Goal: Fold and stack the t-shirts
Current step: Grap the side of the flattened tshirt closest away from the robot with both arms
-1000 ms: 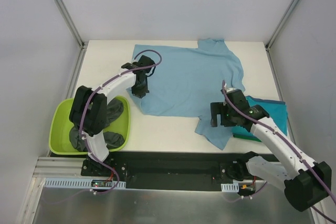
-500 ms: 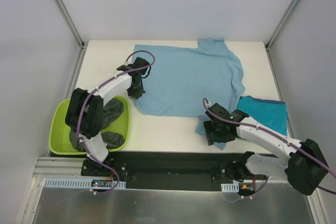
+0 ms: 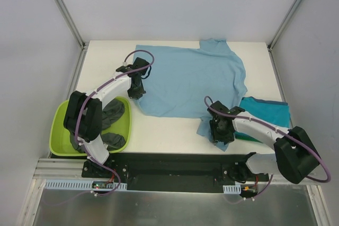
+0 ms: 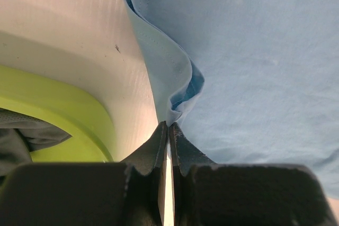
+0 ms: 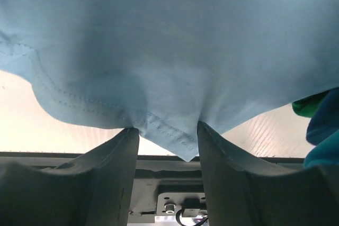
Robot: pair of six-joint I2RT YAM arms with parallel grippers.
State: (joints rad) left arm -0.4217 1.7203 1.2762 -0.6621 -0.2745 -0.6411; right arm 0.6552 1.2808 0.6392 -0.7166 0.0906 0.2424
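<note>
Lying spread on the table [image 3: 169, 130], the light blue shirt [image 3: 196, 80] is pinched at its left edge by the tightly closed left gripper [image 4: 168, 129]. Its near sleeve hem is straddled by the right gripper [image 5: 167, 130], jaws half apart, nothing clamped.

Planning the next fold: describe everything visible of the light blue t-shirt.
The light blue t-shirt is soft cloth with stitched hems, spread mostly flat across the table, one sleeve at the far edge, another at the near edge. The left hand pinches its lifted left edge; the right hand straddles the near sleeve hem, jaws apart.
</note>
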